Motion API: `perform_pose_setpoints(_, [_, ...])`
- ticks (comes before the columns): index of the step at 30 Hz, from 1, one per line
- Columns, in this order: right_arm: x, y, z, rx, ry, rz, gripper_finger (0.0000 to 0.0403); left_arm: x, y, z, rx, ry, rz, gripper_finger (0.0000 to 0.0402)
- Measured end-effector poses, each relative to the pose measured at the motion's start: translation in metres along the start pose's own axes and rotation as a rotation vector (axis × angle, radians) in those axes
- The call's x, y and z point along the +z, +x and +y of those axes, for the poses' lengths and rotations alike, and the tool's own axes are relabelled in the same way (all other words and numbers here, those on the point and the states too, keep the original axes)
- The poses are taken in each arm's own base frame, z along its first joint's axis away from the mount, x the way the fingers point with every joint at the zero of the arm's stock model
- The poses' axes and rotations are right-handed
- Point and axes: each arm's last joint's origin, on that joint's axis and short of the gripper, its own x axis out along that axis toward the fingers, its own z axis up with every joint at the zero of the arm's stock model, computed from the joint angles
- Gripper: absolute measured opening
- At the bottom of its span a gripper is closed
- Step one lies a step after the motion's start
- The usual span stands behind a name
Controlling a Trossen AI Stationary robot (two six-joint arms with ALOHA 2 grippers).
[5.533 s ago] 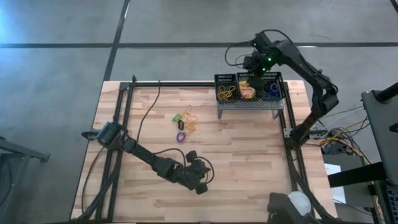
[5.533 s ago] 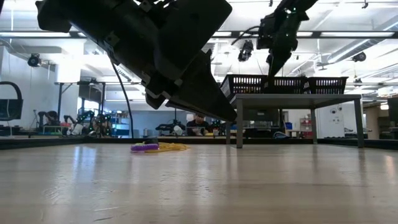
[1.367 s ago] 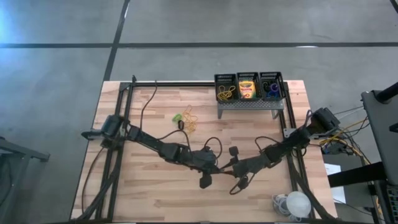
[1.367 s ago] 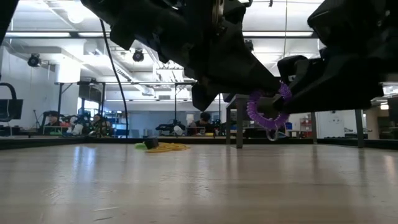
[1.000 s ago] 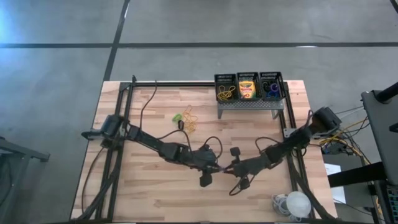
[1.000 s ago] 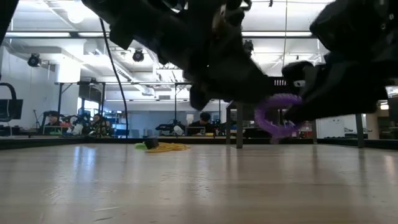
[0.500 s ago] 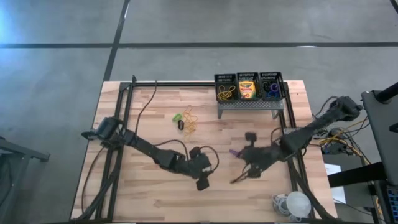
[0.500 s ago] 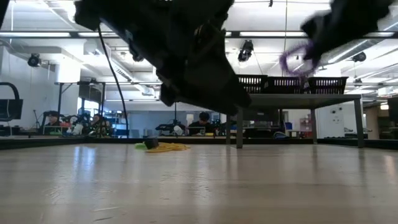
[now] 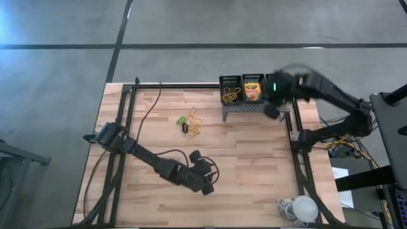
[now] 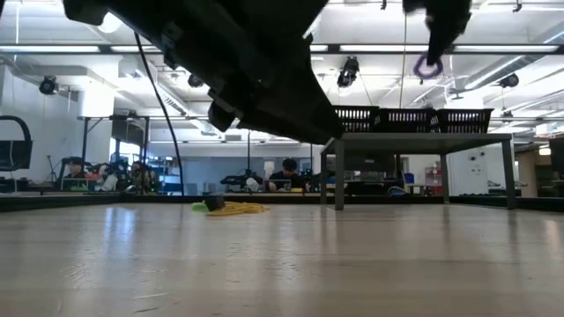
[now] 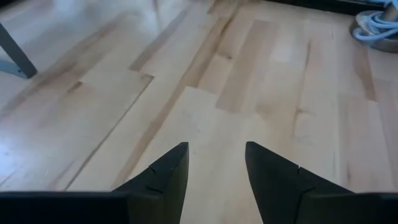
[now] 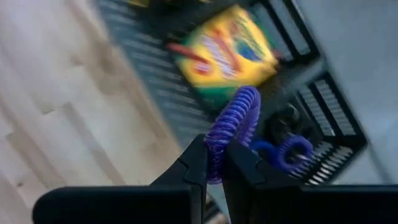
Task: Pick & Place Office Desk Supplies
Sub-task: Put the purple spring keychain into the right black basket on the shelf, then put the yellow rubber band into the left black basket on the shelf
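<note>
Swung up from mid-table, right gripper point(image 12: 214, 163) pinches purple ring point(image 12: 231, 129) above the bins; left gripper point(image 11: 215, 167) gapes empty.

Grey perforated stand point(image 9: 254, 107) on wooden table point(image 9: 254, 172); white cable coil point(image 9: 300, 207) at corner.

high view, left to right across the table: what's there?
Left end effector open, over bare wood → loose pile of rubber bands and rings → rubber-band bin → crayon bin → right end effector by the stand's right end, shut on a purple coil ring.
</note>
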Motion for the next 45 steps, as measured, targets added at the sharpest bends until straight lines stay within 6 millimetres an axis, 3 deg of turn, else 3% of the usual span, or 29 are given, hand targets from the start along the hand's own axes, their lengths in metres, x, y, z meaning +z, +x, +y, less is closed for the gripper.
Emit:
perform_pose_setpoints(5, [0.006, 0.035, -0.066, 0.038, 0.154, 0.156, 0.0023, 0.0, 0.0, 0.0, -0.001, 0.005, 0.001, 0.0163])
perform_pose_setpoints(9, [0.0, 0.059, -0.096, 0.018, 0.211, 0.254, 0.0023, -0.001, 0.0, 0.001, 0.004, 0.011, 0.008, 0.0163])
perform_pose_setpoints(18, [0.0, 0.077, -0.098, 0.035, 0.186, 0.325, 0.0029, -0.001, 0.0, 0.001, 0.006, 0.013, 0.011, 0.0163])
perform_pose_setpoints(25, [-0.007, 0.088, -0.094, 0.054, 0.165, 0.375, 0.0089, -0.003, 0.0, 0.001, 0.007, 0.015, 0.014, 0.0163])
perform_pose_setpoints(31, [-0.006, 0.073, -0.095, 0.036, 0.17, 0.317, 0.0137, -0.007, 0.0, 0.003, 0.013, 0.012, 0.024, 0.0163])
perform_pose_setpoints(37, [-0.004, 0.038, -0.094, 0.004, 0.196, 0.166, 0.0153, -0.006, 0.001, 0.004, 0.014, -0.004, 0.022, 0.0163])
perform_pose_setpoints(41, [-0.01, 0.013, -0.077, 0.005, 0.188, 0.037, 0.0146, -0.006, 0.001, 0.004, 0.014, -0.004, 0.022, 0.0163])
perform_pose_setpoints(45, [-0.018, -0.009, -0.042, 0.099, 0.129, -0.127, 0.0133, -0.006, 0.0, 0.004, 0.016, -0.001, 0.026, 0.0163])
